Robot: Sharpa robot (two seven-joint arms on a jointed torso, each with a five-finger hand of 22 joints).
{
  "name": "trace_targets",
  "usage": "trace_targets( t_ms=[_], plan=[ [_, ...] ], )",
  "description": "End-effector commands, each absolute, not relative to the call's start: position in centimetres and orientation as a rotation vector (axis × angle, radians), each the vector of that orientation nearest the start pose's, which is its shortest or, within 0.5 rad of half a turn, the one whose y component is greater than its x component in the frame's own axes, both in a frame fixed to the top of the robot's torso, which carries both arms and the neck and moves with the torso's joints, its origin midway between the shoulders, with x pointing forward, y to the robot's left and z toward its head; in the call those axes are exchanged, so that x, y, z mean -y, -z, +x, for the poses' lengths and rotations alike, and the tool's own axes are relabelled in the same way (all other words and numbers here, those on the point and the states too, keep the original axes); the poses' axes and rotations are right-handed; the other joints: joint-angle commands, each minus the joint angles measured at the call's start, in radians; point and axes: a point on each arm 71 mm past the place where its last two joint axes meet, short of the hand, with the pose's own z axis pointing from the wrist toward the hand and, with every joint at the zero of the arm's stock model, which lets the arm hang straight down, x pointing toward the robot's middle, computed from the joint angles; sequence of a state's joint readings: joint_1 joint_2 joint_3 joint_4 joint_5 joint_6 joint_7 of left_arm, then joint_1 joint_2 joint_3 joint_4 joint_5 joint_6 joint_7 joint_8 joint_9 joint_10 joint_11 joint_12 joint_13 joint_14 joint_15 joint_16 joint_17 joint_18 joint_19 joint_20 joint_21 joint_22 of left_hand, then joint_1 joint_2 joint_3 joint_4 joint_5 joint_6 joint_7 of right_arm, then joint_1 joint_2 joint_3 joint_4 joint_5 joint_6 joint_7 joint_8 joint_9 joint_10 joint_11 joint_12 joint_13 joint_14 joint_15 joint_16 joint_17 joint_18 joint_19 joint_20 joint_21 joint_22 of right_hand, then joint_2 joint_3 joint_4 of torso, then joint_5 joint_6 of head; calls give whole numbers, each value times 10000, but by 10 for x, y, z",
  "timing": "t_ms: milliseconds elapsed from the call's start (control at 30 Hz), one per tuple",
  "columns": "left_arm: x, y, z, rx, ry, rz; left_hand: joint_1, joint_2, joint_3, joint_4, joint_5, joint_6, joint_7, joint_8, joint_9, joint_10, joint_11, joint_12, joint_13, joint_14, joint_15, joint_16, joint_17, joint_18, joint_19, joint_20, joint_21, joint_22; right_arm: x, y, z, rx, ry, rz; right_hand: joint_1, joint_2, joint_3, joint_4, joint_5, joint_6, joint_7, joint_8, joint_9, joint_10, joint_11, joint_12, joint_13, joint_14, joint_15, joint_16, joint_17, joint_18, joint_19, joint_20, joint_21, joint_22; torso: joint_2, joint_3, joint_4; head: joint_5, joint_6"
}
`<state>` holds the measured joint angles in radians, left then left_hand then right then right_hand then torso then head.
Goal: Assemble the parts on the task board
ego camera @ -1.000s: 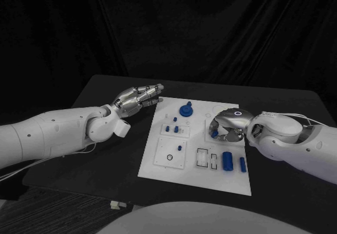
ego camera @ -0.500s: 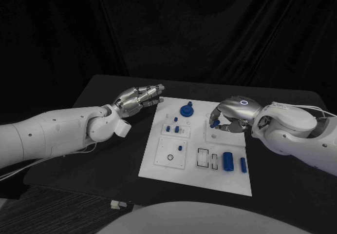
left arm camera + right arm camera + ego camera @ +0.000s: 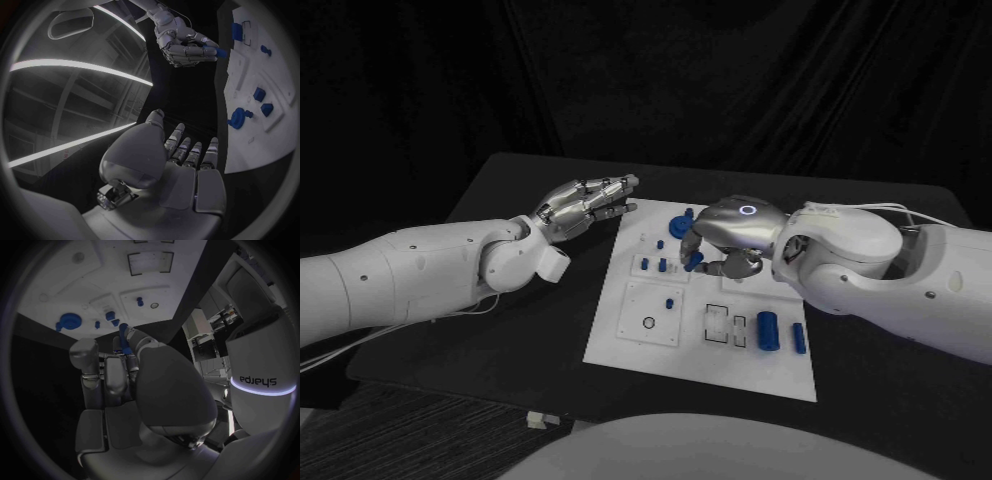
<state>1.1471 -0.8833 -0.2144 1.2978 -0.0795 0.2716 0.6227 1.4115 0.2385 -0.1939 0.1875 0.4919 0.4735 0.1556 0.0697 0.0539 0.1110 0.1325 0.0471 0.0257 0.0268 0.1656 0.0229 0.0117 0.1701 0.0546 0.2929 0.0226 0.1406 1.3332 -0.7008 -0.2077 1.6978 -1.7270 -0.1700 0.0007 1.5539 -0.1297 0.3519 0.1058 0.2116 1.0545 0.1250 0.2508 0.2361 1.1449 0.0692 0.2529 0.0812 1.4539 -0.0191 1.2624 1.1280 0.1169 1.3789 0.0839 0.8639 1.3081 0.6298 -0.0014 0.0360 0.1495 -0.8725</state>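
Holding a small blue cylindrical part (image 3: 694, 261) between fingertips: right silver many-fingered hand (image 3: 727, 245), above upper middle of white rectangular task board (image 3: 646, 345). Same part visible at fingertips in right wrist view (image 3: 124, 332) and left wrist view (image 3: 220, 51). Left silver hand (image 3: 586, 200) hovering off board's far left corner over black table (image 3: 516, 330), fingers extended and slightly apart, nothing held. Blue round knobbed part (image 3: 682, 225) standing near board's far edge, just beside right hand. Two small blue pegs (image 3: 655, 265) in a recessed plate below it. Large blue cylinder (image 3: 767, 331) and slimmer blue rod (image 3: 799, 337) lying side by side, near board's right edge.
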Motion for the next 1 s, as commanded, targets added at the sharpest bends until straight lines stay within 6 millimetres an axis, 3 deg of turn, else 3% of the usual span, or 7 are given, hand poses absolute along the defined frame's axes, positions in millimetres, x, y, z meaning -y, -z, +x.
trace_targets(
  t_ms=[33,467,1000],
  plan=[
    [-274,256,470,-15779,18832,-9756,93,25,33,31,59,57,13,63,13,29,62,42,10,1,-83,17,-7,-126,-71,-18,-7,-49,65,187,416,-16734,-8080,-8957,-22,38,38,-42,63,-80,10,-60,-30,119,-62,-69,-20,-50,20,-48,-31,33,-108,-10,-86,1029,5,0,17,38,-1],
    [-277,256,469,-15827,18765,-9807,96,21,33,38,58,47,18,64,12,26,67,50,9,3,-88,21,-5,-124,-62,-22,-4,-11,15,221,399,-16703,-8490,-10303,-98,-15,109,-111,203,-163,52,-171,-24,83,-15,-173,-36,-99,61,-113,-107,61,-202,23,-262,991,0,-4,-7,119,-1],
    [-278,256,468,-15873,18776,-9839,99,25,36,41,60,60,18,68,13,23,70,53,9,3,-85,22,-5,-123,-49,-17,2,26,0,239,388,-16889,-8792,-10356,-133,-45,129,-135,233,-216,63,-226,-28,81,-6,-204,-37,-109,70,-122,-117,63,-217,34,-268,989,-2,3,-5,158,-1]
  ],
)
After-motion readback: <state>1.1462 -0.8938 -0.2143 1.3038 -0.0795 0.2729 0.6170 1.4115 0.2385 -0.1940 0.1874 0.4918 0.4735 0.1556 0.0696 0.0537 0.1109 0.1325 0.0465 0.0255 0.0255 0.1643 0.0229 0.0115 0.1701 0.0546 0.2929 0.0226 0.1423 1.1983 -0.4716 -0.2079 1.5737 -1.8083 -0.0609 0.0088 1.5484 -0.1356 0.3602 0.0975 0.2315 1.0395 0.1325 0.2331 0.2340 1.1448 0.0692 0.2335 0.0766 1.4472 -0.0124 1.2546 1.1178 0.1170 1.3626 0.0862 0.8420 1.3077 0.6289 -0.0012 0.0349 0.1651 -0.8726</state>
